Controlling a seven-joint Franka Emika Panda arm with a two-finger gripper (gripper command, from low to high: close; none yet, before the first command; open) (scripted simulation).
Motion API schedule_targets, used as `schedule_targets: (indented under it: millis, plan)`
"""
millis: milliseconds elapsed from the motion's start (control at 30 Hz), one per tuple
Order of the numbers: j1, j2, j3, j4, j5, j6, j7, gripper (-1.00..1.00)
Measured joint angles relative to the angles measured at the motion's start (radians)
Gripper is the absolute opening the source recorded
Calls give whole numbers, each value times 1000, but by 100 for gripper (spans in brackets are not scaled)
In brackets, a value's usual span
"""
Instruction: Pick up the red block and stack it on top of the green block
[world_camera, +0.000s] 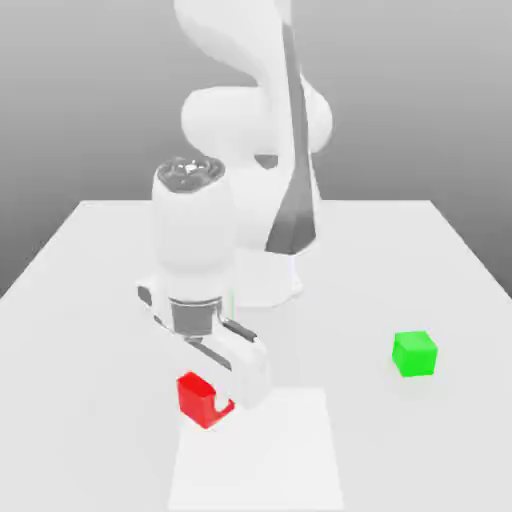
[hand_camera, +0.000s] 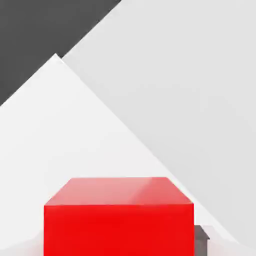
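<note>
The red block (world_camera: 203, 398) sits low at the table, near the front and towards the exterior view's left. My gripper (world_camera: 212, 392) has come straight down over it, and one white finger (world_camera: 246, 378) presses against its side. In the hand view the red block (hand_camera: 119, 217) looms close, with a dark fingertip (hand_camera: 202, 236) touching its edge, so the gripper (hand_camera: 119, 237) is shut on it. The green block (world_camera: 414, 353) rests alone on the table, well off to the exterior view's right.
The white table (world_camera: 90, 300) stretches wide around both blocks. A lighter rectangular patch (world_camera: 258, 455) lies on it at the front. The arm's white base (world_camera: 272, 275) stands behind the gripper at mid-table.
</note>
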Motion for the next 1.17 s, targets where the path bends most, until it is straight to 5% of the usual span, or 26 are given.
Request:
schedule_targets:
  millis: [633, 1000, 1167]
  plan:
    - [611, -249, 271, -138, 139, -105, -795, -100]
    - [523, -65, 336, -136, -175, 41, -627, -100]
    - [515, 13, 348, -136, -172, 132, -629, -100]
